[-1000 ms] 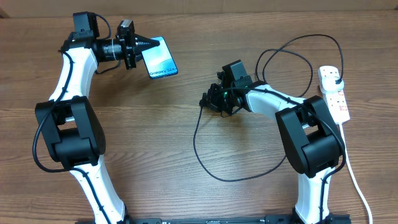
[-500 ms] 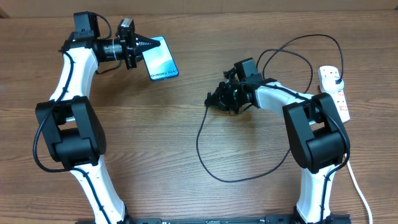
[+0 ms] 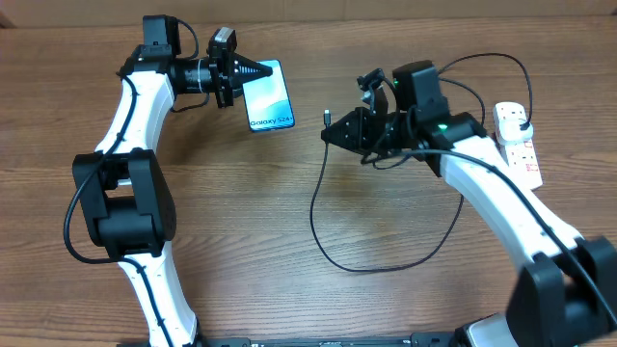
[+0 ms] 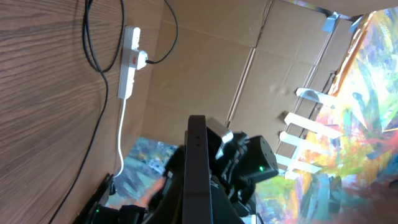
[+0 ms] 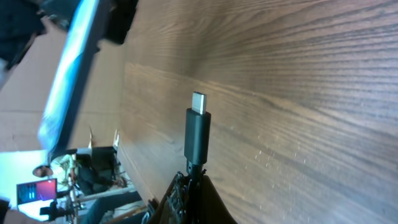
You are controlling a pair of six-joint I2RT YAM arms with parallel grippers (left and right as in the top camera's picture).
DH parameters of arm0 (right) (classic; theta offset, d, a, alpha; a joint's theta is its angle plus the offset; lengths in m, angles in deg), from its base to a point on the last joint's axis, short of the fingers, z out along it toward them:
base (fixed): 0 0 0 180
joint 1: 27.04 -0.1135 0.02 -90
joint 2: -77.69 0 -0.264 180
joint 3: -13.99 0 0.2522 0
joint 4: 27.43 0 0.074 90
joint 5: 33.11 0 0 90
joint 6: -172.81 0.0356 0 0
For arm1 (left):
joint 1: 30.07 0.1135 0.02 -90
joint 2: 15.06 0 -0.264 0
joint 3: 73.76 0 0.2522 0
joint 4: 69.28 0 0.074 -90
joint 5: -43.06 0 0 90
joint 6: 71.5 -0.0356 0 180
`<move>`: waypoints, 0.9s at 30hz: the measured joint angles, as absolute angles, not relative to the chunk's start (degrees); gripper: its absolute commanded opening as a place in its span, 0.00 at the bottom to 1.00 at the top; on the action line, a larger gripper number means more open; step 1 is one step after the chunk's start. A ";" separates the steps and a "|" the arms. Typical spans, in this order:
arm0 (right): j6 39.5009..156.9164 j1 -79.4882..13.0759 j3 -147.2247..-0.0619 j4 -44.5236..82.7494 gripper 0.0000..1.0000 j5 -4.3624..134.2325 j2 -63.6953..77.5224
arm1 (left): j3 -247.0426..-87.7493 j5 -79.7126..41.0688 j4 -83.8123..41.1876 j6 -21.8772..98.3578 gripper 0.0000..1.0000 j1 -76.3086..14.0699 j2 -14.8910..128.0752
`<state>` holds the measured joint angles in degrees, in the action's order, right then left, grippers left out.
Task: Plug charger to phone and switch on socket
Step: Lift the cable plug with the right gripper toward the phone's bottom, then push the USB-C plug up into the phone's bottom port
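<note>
On the brown wood-grain table [image 3: 241, 222], the socket [image 3: 525, 159] lies near cardboard walls [image 4: 205, 68].

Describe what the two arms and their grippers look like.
The left arm and right arm have white links and bulky black joints, with thin black cables alongside. The left gripper and right gripper are black, tapering to points.

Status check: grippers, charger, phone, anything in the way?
Left gripper shut on phone. Right gripper shut on charger, tip short of phone. Nothing between them.
</note>
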<state>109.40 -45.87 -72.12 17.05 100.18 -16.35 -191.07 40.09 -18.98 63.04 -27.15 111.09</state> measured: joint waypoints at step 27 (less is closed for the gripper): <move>109.12 -52.95 -66.70 18.18 0.04 105.67 -4.55 | -191.07 40.78 -22.09 63.04 0.04 -30.76 111.09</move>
<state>109.12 -52.95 -66.70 18.18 105.67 -4.55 -191.07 40.78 -22.09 63.04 -30.76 111.09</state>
